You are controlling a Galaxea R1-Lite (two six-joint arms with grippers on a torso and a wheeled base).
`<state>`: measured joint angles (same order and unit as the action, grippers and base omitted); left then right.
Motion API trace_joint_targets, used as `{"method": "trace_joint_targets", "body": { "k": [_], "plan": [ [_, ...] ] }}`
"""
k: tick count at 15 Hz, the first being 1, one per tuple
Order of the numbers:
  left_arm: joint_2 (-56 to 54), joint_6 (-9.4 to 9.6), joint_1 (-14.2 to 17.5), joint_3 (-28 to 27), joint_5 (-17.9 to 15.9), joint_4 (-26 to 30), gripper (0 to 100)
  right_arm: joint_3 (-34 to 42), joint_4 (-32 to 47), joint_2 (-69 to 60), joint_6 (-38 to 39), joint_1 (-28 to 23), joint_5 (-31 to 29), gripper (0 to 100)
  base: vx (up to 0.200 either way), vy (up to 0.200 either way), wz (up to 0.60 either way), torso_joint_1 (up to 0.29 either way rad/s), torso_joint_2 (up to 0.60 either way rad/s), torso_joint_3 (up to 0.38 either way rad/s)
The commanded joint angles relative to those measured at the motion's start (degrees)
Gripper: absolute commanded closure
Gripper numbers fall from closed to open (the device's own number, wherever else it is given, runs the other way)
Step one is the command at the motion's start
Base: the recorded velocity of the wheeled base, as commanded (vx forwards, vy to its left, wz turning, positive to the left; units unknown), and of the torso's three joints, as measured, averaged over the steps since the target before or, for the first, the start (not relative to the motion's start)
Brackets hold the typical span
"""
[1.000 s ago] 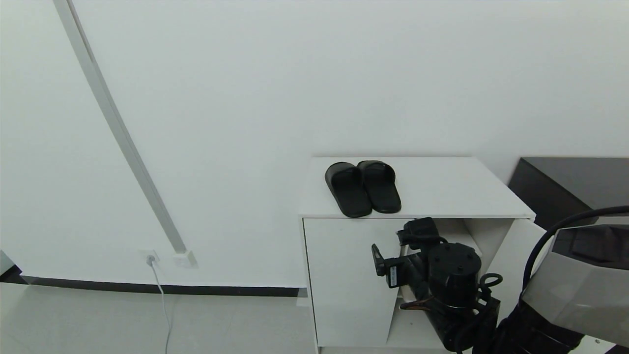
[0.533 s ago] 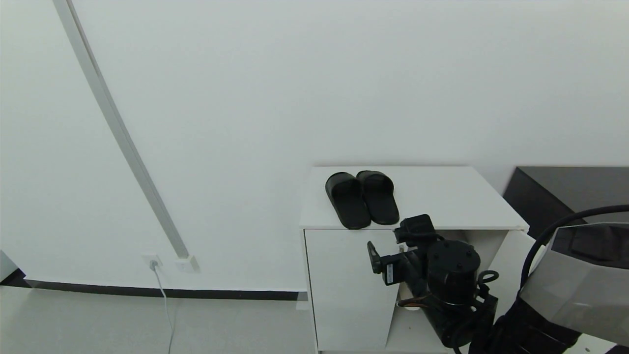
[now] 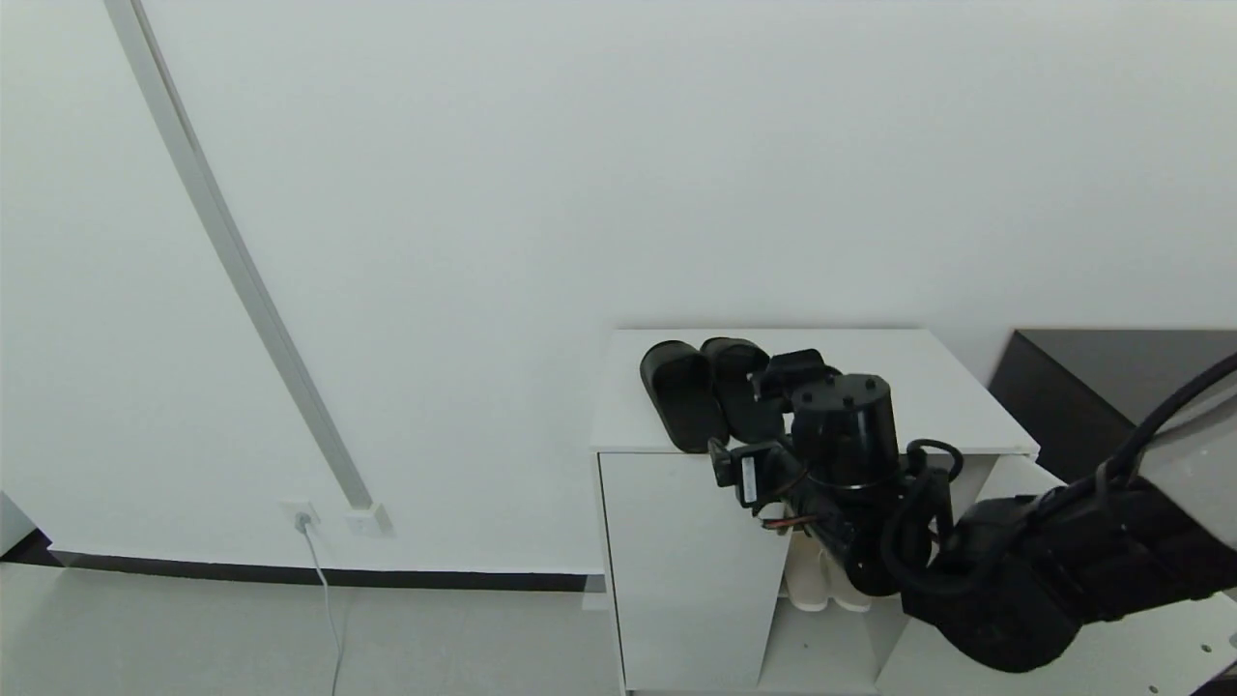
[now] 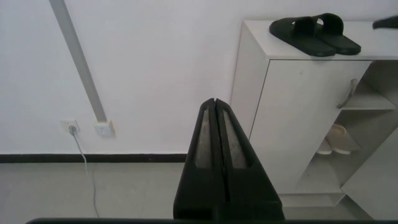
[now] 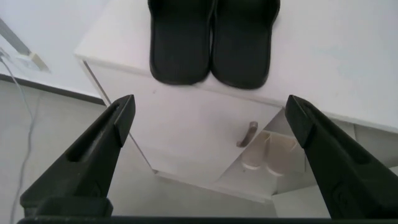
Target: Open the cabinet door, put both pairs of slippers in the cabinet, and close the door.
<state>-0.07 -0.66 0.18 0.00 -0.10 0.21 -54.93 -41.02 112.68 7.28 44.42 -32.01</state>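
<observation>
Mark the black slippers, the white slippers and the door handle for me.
black slippers point(image 5: 181, 43), right wrist view, one slipper's footbed.
white slippers point(image 5: 278, 148), right wrist view, one slipper's middle.
door handle point(image 5: 249, 133), right wrist view, mid-bar.

No writing, number or sign could be read in any view. A small white rectangular label point(image 3: 749, 480) was stuck on the black camera bracket point(image 3: 727, 462) at the right arm's wrist, but its print was too small to make out.

One white cabinet point(image 3: 676, 561). Two black slippers point(image 5: 180, 43), making one pair. Two white slippers point(image 5: 273, 149), making one pair. Two wall plates point(image 4: 104, 129). One cable point(image 3: 324, 599).
</observation>
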Motion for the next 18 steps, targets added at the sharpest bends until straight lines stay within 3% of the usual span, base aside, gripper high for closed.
{"method": "trace_joint_targets", "body": {
  "k": [1,4,9,13,18],
  "plan": [
    [0.07,-0.04,-0.01,0.0,0.01,0.06,100,-9.76,9.64,-3.34,2.92,0.05,-0.24,0,0.0,0.0,0.0,0.0,0.0,0.0],
    [0.07,0.13,-0.01,0.0,0.1,-0.03,100,-14.41,17.38,-3.17,6.17,0.31,-0.24,0,0.0,0.0,0.0,0.0,0.0,0.0],
    [0.07,0.13,-0.01,0.0,0.1,-0.03,100,-12.39,17.12,-2.55,6.43,0.31,-0.24,0,0.04,0.0,0.0,0.0,0.0,0.0],
    [0.07,0.13,-0.01,0.0,0.01,0.06,100,-9.41,16.15,-1.85,7.84,0.31,0.02,0,0.2,0.0,0.0,0.001,0.0,0.001],
    [0.07,0.04,-0.01,0.0,0.01,-0.03,100,-1.14,6.22,1.4,7.66,0.31,0.28,0,0.16,0.0,0.0,0.006,0.0,0.001]
  ]
}}
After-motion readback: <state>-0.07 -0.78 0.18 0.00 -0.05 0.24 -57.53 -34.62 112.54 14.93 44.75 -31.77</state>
